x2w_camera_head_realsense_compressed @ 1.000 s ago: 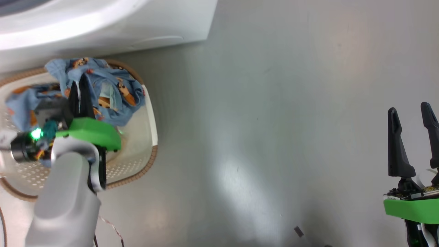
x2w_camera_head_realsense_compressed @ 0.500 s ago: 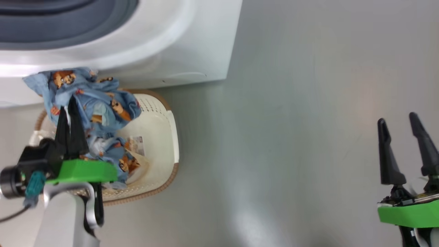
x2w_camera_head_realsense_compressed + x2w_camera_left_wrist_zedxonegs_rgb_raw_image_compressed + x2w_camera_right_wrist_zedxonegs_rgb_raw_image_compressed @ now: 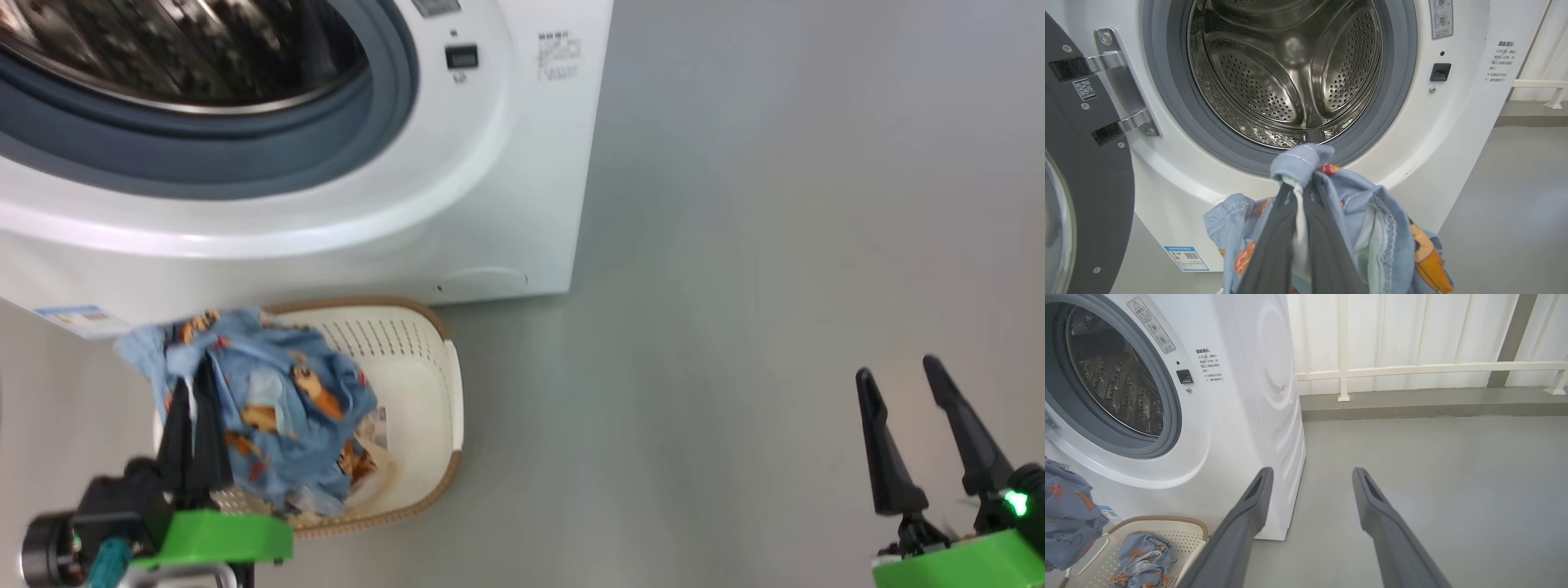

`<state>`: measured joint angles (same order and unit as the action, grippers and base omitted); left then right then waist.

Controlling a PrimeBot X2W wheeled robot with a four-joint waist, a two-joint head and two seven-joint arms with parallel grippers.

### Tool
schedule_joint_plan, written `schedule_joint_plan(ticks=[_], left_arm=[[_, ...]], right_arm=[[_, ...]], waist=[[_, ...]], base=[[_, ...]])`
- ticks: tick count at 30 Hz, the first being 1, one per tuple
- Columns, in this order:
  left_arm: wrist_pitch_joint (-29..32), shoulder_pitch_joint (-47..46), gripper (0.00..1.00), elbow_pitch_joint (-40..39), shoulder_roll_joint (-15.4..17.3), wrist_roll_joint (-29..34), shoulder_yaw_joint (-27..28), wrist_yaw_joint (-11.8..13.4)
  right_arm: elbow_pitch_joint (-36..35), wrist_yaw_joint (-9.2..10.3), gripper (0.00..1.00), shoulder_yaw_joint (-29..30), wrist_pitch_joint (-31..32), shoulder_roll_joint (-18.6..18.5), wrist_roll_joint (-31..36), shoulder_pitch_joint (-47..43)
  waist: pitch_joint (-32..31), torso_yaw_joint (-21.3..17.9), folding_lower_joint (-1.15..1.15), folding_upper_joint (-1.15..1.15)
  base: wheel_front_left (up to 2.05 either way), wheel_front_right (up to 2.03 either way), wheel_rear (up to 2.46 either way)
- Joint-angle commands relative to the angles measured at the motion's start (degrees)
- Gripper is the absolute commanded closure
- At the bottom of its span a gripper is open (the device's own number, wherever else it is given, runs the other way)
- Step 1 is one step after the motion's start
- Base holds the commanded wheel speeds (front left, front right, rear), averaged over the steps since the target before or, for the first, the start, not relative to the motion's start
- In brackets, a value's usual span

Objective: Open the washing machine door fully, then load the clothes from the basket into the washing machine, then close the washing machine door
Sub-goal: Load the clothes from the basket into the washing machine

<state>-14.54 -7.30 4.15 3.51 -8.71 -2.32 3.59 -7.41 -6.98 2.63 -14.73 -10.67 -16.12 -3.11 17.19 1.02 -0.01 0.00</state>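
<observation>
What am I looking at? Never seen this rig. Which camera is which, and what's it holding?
Three cameras on a two-armed robot. The head view looks down at the floor, a washing machine and a cream basket before it. Each wrist view looks along that arm's own two dark fingers. The left wrist view shows the door swung open and the steel drum. The left end effector is shut on blue bear-print clothes, held above the basket; another piece lies inside it. The right end effector is open, holding nothing.

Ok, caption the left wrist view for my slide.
Left claw holds bear-print clothes before the washing machine's open drum, its door swung wide.
</observation>
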Motion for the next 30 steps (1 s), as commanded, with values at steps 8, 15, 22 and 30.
schedule_joint_plan(ticks=[8, 15, 22, 30], left_arm=[[-0.46, 6.66, 1.0, -2.51, 0.65, 1.42, 2.56, -2.3], [-0.46, 10.87, 1.0, -2.57, 0.75, 1.75, 2.86, -3.34], [-0.46, 12.54, 1.0, -2.77, 1.05, 1.88, 3.25, -3.82], [-0.46, 12.87, 1.0, -2.57, 1.02, 2.09, 3.24, -3.84]], right_arm=[[0.52, -0.51, 0.0, -2.37, -0.27, 0.23, 1.26, -4.45], [1.53, -0.51, 0.0, -3.19, -0.27, 0.98, 1.56, -7.32], [1.76, -0.51, 0.0, -3.71, -0.27, 1.48, 1.64, -8.62], [1.9, -0.51, 0.0, -3.93, -0.27, 1.58, 1.51, -8.72]], waist=[[-11.78, 1.96, 0.01, 0.0], [-16.42, 2.28, 0.01, 0.0], [-18.1, 2.48, 0.01, 0.0], [-18.51, 2.41, 0.01, 0.0]], base=[[0.0, 0.0, 0.0], [0.0, 0.0, 0.0], [0.0, 0.0, 0.0], [0.0, 0.0, 0.0]])
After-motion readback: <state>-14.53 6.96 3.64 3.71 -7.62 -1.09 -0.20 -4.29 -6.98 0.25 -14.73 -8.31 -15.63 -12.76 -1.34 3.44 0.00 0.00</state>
